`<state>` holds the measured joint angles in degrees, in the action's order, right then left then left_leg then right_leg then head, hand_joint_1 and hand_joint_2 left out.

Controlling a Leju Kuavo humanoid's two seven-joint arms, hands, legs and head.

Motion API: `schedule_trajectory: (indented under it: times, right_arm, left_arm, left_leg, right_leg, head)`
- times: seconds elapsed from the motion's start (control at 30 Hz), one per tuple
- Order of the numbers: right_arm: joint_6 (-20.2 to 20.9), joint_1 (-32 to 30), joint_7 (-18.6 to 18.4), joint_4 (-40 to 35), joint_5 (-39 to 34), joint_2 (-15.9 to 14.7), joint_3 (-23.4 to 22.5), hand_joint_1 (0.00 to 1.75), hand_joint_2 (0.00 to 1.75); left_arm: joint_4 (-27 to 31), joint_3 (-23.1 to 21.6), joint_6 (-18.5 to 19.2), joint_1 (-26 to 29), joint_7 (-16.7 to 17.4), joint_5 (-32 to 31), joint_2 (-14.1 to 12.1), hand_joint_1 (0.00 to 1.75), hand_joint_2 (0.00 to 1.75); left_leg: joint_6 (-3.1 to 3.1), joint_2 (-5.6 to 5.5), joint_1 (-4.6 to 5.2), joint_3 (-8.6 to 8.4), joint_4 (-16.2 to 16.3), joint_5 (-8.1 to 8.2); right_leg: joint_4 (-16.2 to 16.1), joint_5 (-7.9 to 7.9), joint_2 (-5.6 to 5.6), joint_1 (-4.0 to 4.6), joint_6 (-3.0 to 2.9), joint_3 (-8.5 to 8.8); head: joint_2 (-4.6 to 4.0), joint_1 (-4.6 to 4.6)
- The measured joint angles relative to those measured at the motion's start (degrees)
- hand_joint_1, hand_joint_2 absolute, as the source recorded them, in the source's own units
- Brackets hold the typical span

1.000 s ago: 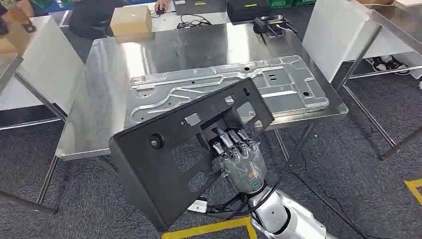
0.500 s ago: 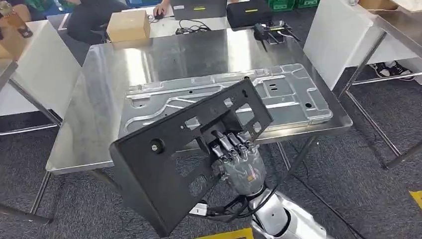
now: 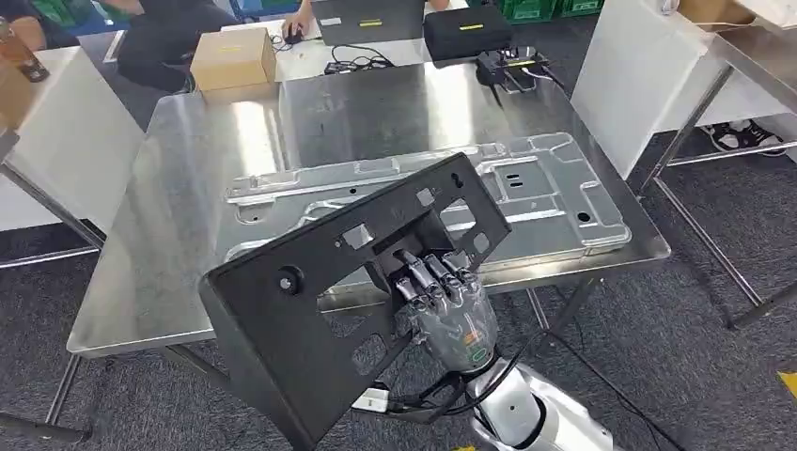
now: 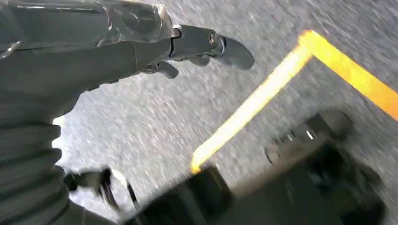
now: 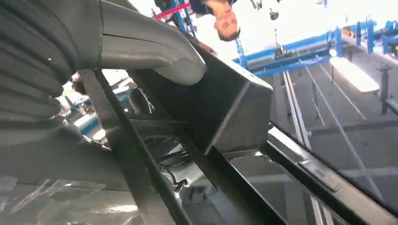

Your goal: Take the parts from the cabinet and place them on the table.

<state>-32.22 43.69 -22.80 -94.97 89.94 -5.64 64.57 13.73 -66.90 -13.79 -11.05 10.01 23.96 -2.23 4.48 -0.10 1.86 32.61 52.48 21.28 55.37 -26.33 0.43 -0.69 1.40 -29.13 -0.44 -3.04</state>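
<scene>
- Around the rim of a cut-out near the middle of the large black plastic panel with rectangular openings (image 3: 348,301), the right hand (image 3: 451,310) has its fingers (image 3: 428,272) hooked and clamped; the panel rides tilted in the air, its lower corner hanging low over the grey carpet floor (image 3: 658,310) and its upper edge reaching out beyond the fingertips over the near edge of the shiny steel table (image 3: 188,216).
- Just past the fingertips, on the tabletop, lies a flat, ribbed, silver pressed-metal plate (image 3: 526,188); it covers much of the near half, and bare steel shows beside it and behind it, before the brown cardboard box (image 3: 233,58).
- Judged from this, the step in hand is carrying the panel to the table, with the setting-down not yet done.
- To do it well, the grip should stay firm on the cut-out rim, since the panel hangs off to one side of the fingers and would want to swing.
- Lifting the low corner above the table edge before reaching forward would avoid a knock.
- Choosing where to lay it, bare steel or atop the plate, matters for a flat, quiet landing.
- Hanging by the robot's side over carpet with a yellow floor line (image 4: 281,89), the left hand (image 4: 155,51) holds nothing, its fingers loosely extended and apart.
</scene>
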Motion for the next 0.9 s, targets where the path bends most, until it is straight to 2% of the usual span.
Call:
schedule_trajectory:
  times: [0.03, 0.07, 0.1, 0.17, 0.2, 0.23, 0.27, 0.33, 0.37, 0.4, 0.43, 0.5, 0.53, 0.57, 0.6, 0.67, 0.7, 0.73, 0.77, 0.8, 0.87, 0.9]
  right_arm:
    - [0.02, 0.05, 0.02, 0.00, 0.00, 0.02, -0.09, 1.75, 1.75]
    - [0.04, 0.03, 0.02, 0.04, 0.02, 0.02, -0.11, 1.75, 1.75]
    - [0.00, 0.12, 0.04, 0.00, 0.02, 0.02, -0.13, 1.75, 1.75]
    - [0.09, -0.31, 0.06, 0.11, 0.02, -0.02, -0.17, 1.75, 1.75]
    - [0.09, -0.63, 0.13, 0.13, 0.02, -0.04, -0.17, 1.75, 1.75]
    - [0.07, -0.89, 0.11, 0.13, 0.02, -0.04, -0.17, 1.75, 1.75]
    - [0.02, -1.03, 0.11, 0.15, 0.02, -0.04, -0.17, 1.75, 1.75]
    - [0.00, -1.06, 0.26, 0.20, 0.02, -0.04, -0.17, 1.75, 1.75]
    - [-0.02, -1.20, 0.37, 0.24, 0.02, -0.06, -0.17, 1.75, 1.75]
    - [-0.02, -1.23, 0.39, 0.35, 0.02, -0.11, -0.17, 1.75, 1.75]
    - [0.02, -1.32, 0.57, 0.35, 0.02, -0.04, -0.17, 1.75, 1.75]
    - [0.26, -1.71, 0.65, 0.37, -0.02, 0.09, -0.22, 1.75, 1.75]
    - [0.39, -1.73, 0.74, 0.37, 0.00, 0.22, -0.22, 1.75, 1.75]
    - [0.52, -1.75, 0.83, 0.35, 0.00, 0.35, -0.26, 1.75, 1.75]
    - [0.87, -1.80, 1.02, 0.35, 0.00, 0.39, -0.41, 1.75, 1.75]
    - [1.46, -2.27, 1.59, 0.35, 0.00, 0.48, -0.66, 1.75, 1.75]
    - [1.75, -2.71, 1.86, 0.35, 0.00, 0.48, -0.72, 1.75, 1.75]
    - [2.03, -3.19, 2.01, 0.35, 0.00, 0.50, -0.79, 1.75, 1.75]
    - [2.10, -3.58, 2.05, 0.35, 0.00, 0.54, -0.92, 1.75, 1.75]
    - [2.29, -3.77, 2.23, 0.35, 0.02, 0.61, -1.03, 1.75, 1.75]
    - [2.56, -3.85, 2.23, 0.35, 0.00, 0.87, -1.36, 1.75, 1.75]
    - [2.82, -3.94, 2.23, 0.35, -0.02, 0.87, -1.75, 1.75, 1.75]
  left_arm:
    - [0.02, 0.00, 0.00, 0.28, 0.00, 0.00, -0.07, 0.00, 1.75]
    - [0.00, 0.00, 0.00, 0.41, 0.00, -0.02, -0.07, 0.00, 1.75]
    - [0.00, 0.00, 0.00, 0.38, 0.00, -0.09, -0.07, 0.00, 1.75]
    - [0.00, 0.00, 0.02, 0.33, 0.00, -0.17, 0.09, 0.00, 1.75]
    - [0.00, 0.00, 0.02, 0.48, 0.00, -0.15, 0.11, 0.00, 1.75]
    - [0.00, 0.00, 0.02, 0.62, 0.00, -0.17, 0.11, 0.00, 1.75]
    - [0.00, 0.00, 0.02, 0.73, 0.00, -0.17, 0.11, 0.00, 1.75]
    - [0.00, 0.00, 0.02, 0.69, 0.00, -0.17, 0.09, 0.00, 1.75]
    - [-0.05, 0.00, -0.04, 0.61, 0.02, -0.17, -0.15, 0.00, 1.75]
    - [-0.07, 0.00, -0.04, 0.40, 0.13, -0.17, -0.24, 0.00, 1.75]
    - [-0.07, 0.00, -0.07, 0.33, 0.15, -0.17, -0.24, 0.00, 1.75]
    - [-0.07, 0.00, -0.07, 0.49, 0.20, -0.17, -0.24, 0.00, 1.75]
    - [-0.07, 0.00, -0.07, 0.43, 0.24, -0.17, -0.33, 0.00, 1.75]
    - [-0.07, 0.00, -0.07, 0.37, 0.24, -0.17, -0.33, 0.00, 1.75]
    - [-0.07, 0.02, -0.07, 0.27, 0.24, -0.17, -0.33, 0.00, 1.75]
    - [-0.07, 0.18, -0.07, -0.15, 0.20, -0.17, -0.33, 0.00, 1.75]
    - [-0.07, 0.24, -0.07, -0.45, 0.20, -0.20, -0.33, 0.00, 1.75]
    - [-0.07, 0.31, -0.07, -0.42, 0.22, -0.15, -0.33, 0.00, 1.75]
    - [-0.07, 0.39, -0.07, -0.46, 0.24, -0.17, -0.33, 0.00, 1.75]
    - [-0.07, 0.42, -0.07, -0.41, 0.24, -0.17, -0.33, 0.00, 1.75]
    - [-0.07, 0.42, -0.04, 0.06, 0.26, -0.20, -0.35, 0.00, 1.75]
    - [-0.07, 0.42, -0.13, 0.28, 0.28, -0.17, -0.70, 0.00, 1.75]
  left_leg:
    - [-0.09, -0.07, -0.80, -1.28, -0.84, -0.19]
    - [0.03, -0.05, -0.74, -1.97, -0.89, 0.04]
    - [0.54, -0.01, -0.86, -2.16, -0.86, 0.37]
    - [0.56, -0.12, -1.01, -2.45, -0.85, 0.77]
    - [0.30, -0.20, -1.24, -2.73, -0.84, 1.15]
    - [-0.01, -0.30, -1.48, -3.08, -0.83, 1.46]
    - [-0.49, -0.38, -1.87, -3.58, -0.70, 1.95]
    - [-1.74, -0.52, -2.78, -4.45, 0.34, 3.41]
    - [-2.67, -0.46, -2.62, -3.90, 1.38, 4.52]
    - [-2.94, -0.55, -2.79, -3.86, 2.81, 5.40]
    - [-3.11, -0.51, -2.43, -3.38, 2.79, 6.03]
    - [-3.50, -0.51, -2.78, -4.27, 2.91, 6.51]
    - [-3.73, -0.46, -3.06, -4.24, 3.05, 6.68]
    - [-3.93, -0.35, -2.94, -3.51, 4.73, 6.87]
    - [-4.21, -0.33, -2.96, -1.54, 8.09, 7.72]
    - [-4.47, -0.31, -2.93, 4.04, 17.19, 11.04]
    - [-4.32, -0.31, -2.87, 6.21, 20.35, 12.23]
    - [-4.02, -0.32, -2.68, 7.39, 21.26, 11.98]
    - [-3.40, -0.30, -2.37, 7.13, 19.36, 10.28]
    - [-2.56, -0.32, -1.92, 6.06, 15.67, 7.64]
    - [0.07, -0.30, -0.60, 3.01, 5.71, 0.73]
    - [1.03, -0.09, -0.17, 2.65, 4.64, 1.05]
  right_leg:
    - [0.65, -1.02, -0.15, -0.10, 0.15, -0.05]
    - [2.52, -1.51, -0.11, -0.09, 0.56, -0.40]
    - [5.99, -2.70, -0.09, -0.12, 0.69, -2.47]
    - [14.86, -6.17, -0.09, -0.29, 1.34, -8.30]
    - [17.85, -7.24, -0.11, -0.47, 1.66, -10.88]
    - [17.75, -6.55, -0.13, -0.72, 1.92, -11.69]
    - [15.18, -4.26, -0.14, -1.09, 2.54, -11.30]
    - [5.83, 2.46, -0.25, -2.09, 4.07, -8.00]
    - [2.01, 4.46, -0.23, -2.91, 5.06, -6.99]
    - [2.42, 0.88, 0.01, -2.51, 3.59, -7.45]
    - [3.14, 2.06, -0.22, -2.48, 2.84, -7.57]
    - [3.36, 1.90, -0.12, -2.36, 1.68, -7.35]
    - [3.34, 1.86, -0.06, -2.53, 1.42, -6.91]
    - [3.28, 1.65, 0.10, -2.46, 1.15, -6.57]
    - [3.27, 1.46, 0.10, -2.42, 0.94, -6.29]
    - [3.27, 0.79, 0.04, -2.17, 0.74, -5.80]
    - [3.27, 0.43, -0.01, -2.00, 0.68, -5.48]
    - [3.27, 0.03, 0.02, -1.75, 0.58, -5.01]
    - [3.25, -0.39, 0.10, -1.47, 0.52, -4.43]
    - [3.22, -0.76, 0.18, -1.20, 0.45, -3.83]
    - [2.74, -1.48, 0.25, -0.71, 0.27, -2.40]
    - [2.36, -1.68, 0.16, -0.66, 0.56, -1.91]
  head:
    - [0.00, 0.00]
    - [0.00, 0.00]
    - [0.00, 0.04]
    - [0.00, 0.02]
    - [0.00, 0.02]
    - [0.00, 0.02]
    - [0.00, 0.02]
    - [0.00, 0.04]
    - [0.00, 0.07]
    - [0.00, 0.07]
    - [0.00, 0.00]
    - [0.00, 0.00]
    - [0.00, 0.00]
    - [0.00, -0.02]
    - [0.00, -0.02]
    - [0.00, -0.02]
    - [0.00, -0.02]
    - [0.00, -0.02]
    - [0.00, -0.02]
    - [0.00, -0.02]
    - [0.00, -0.02]
    - [0.00, 0.07]
